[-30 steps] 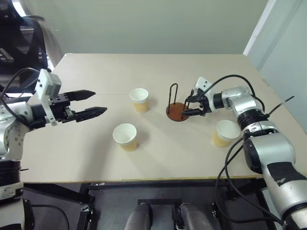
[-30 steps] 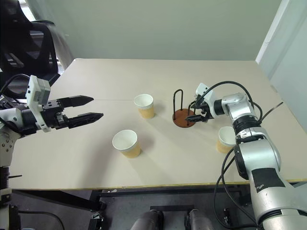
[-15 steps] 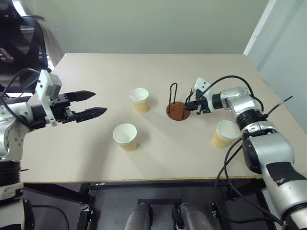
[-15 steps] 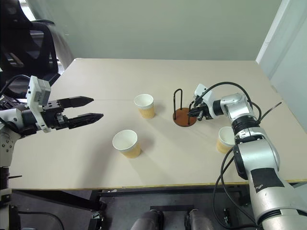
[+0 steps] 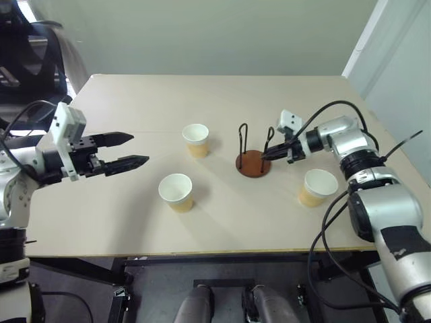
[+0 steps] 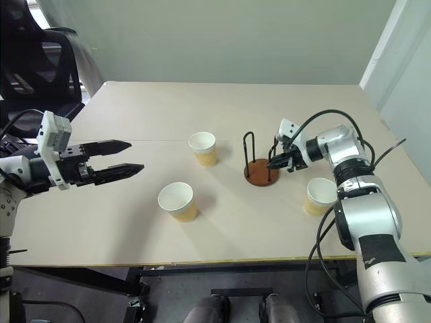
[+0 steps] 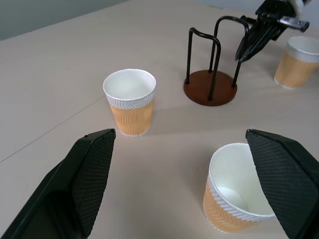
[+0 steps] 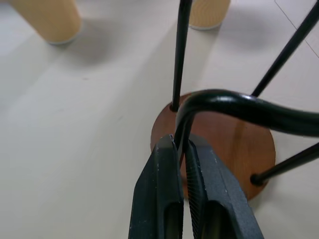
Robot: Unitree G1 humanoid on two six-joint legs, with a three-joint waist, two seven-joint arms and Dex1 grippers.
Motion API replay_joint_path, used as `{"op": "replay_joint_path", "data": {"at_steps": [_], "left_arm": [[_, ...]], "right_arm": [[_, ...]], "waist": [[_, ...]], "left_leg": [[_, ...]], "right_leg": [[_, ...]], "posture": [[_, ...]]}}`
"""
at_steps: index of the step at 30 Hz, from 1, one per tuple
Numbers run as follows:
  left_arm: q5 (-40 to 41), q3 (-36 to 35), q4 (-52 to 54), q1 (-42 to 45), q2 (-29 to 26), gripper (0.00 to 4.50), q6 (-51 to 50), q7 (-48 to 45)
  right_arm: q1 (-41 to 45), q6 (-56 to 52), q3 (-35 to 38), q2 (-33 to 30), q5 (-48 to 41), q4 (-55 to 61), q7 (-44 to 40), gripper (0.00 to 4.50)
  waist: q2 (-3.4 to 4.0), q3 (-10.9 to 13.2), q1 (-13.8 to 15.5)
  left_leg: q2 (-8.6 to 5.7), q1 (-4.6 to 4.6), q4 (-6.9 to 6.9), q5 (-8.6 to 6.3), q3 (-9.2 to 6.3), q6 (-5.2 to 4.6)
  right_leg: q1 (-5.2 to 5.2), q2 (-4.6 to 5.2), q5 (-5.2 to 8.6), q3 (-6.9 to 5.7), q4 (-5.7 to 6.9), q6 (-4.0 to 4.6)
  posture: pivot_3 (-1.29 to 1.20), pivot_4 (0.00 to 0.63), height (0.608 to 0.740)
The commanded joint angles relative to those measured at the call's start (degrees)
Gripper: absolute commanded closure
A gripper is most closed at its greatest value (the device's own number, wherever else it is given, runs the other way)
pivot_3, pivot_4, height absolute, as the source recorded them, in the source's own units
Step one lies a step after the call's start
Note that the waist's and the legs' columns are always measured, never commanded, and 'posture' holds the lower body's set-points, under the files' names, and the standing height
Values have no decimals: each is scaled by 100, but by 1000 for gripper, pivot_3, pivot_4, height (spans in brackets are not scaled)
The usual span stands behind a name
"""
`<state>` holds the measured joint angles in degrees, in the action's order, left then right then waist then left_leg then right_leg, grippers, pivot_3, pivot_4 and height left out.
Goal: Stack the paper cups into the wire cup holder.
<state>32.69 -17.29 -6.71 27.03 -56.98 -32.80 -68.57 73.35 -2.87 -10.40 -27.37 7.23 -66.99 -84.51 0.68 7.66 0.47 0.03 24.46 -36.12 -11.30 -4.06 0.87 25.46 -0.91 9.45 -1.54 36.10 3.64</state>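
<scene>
Standing on the broad beige desk (image 5: 135, 202): three tan paper cups (image 5: 176, 192) upright, reddish-brown wire cup holder (image 5: 252, 161) between them. Left tool (image 5: 128, 151) spread, empty, aimed toward nearest cup. Right tool (image 5: 268, 154) clenched on holder's wire loop.

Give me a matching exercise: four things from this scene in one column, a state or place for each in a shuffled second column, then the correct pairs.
Things:
1. left end effector
2. right end effector
3. wire cup holder
4. paper cup under the right forearm

States or places:
A. pinched by one wire loop
B. open, holding nothing
C. upright on the table, outside the holder
D. shut on a wire loop

Pairs: 1-B, 2-D, 3-A, 4-C
</scene>
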Motion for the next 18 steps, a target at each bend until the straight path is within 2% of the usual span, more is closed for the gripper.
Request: {"op": "replay_joint_path", "data": {"at_steps": [1,5,18], "left_arm": [[91,-192,80,13,-140,0,-18,-40],[78,-174,41,37,-169,0,-26,-79],[70,-130,72,99,-180,0,-81,-95]], "right_arm": [[105,82,-109,-127,22,300,-461,4475],[-23,-26,-251,-189,-108,558,-785,4475],[-575,-559,-1082,-341,-1098,1761,-799,4475]], "waist": [[0,0,-2],[0,0,-9],[0,0,-16]], "left_leg": [[0,0,0,0,0,0],[0,0,0,0,0,-1],[0,-3,0,4,1,-3]], "right_leg": [[0,0,0,0,0,0],[0,0,0,0,1,0],[0,0,0,0,6,0]], "posture": [[0,150,740],[0,150,740],[0,150,740]]}}
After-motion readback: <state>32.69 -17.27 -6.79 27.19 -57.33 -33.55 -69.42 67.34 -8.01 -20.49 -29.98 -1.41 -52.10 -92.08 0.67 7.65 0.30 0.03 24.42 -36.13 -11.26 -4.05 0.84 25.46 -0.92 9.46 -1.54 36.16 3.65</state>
